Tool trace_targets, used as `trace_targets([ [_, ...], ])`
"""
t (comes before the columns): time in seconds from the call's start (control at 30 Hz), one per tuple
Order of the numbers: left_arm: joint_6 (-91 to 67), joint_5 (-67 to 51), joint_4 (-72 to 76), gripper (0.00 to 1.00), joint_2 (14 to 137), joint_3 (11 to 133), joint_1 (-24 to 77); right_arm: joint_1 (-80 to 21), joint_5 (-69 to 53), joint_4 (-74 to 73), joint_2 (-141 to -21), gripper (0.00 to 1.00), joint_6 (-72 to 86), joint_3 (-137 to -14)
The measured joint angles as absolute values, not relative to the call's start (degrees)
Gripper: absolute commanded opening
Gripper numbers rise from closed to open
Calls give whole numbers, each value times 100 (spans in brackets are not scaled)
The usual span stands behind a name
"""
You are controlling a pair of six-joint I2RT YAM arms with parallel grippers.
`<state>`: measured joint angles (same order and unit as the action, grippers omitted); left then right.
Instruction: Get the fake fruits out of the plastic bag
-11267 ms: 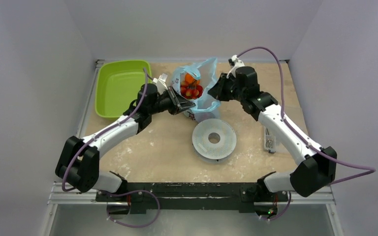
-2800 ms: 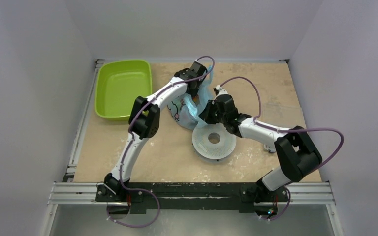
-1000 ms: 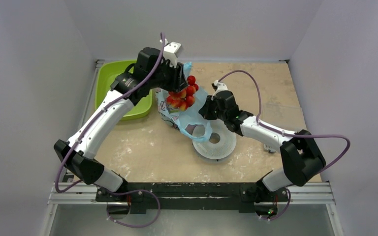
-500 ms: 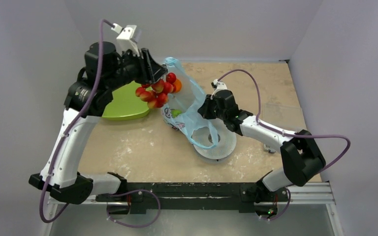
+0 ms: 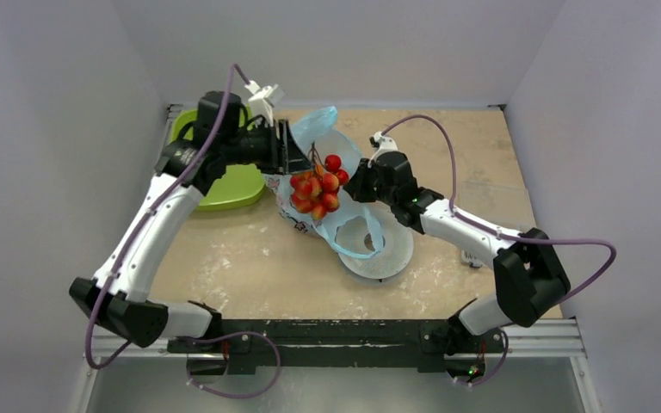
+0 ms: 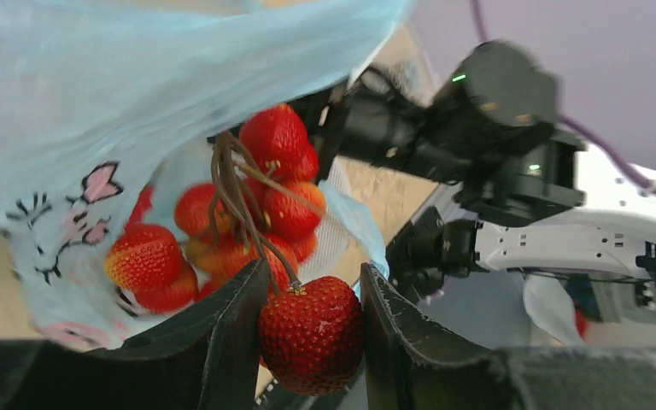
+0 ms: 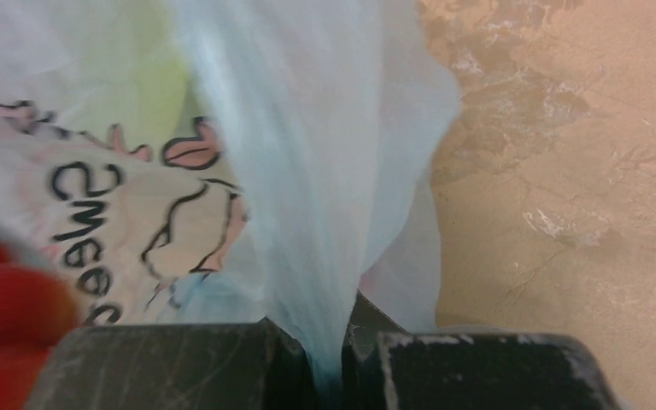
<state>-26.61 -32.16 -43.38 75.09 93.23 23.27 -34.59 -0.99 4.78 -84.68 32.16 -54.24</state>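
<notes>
Left wrist — left gripper (image 6: pixel 312 272) round strawberry (image 6: pixel 310 335)

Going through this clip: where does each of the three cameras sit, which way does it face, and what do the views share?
Top external: above and behind the bases, looking down on the table; left arm and right arm show whole.
Left wrist: looks along the left gripper, shut on the fake fruit cluster, toward the right arm.
Right wrist: looks along the right gripper, shut on the plastic bag, at bag and table.
Shared: bag in all three; cluster in top and left wrist.
</notes>
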Motion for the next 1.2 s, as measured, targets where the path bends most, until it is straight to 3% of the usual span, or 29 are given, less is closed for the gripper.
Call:
trace_targets([
  [0.23,-3046,-3669,-4263,0,8086,8436,2338,-3319,143,309,-8519,0,3479,-5911],
  [0.73,-3109,-4458,-3968,0,7651,9334,2344,-2930,930,-91,-8761,0,3854,-6823],
  [0.97,-2639,-3347,-4639,0,7682,9323,2270,-2875,974,-217,-8761,0,3789,-6825],
  [1.2,-1839,-2167,-5349,0,7494,9419,1533,-2832,952,-213,-8479,0,3645,-6364],
])
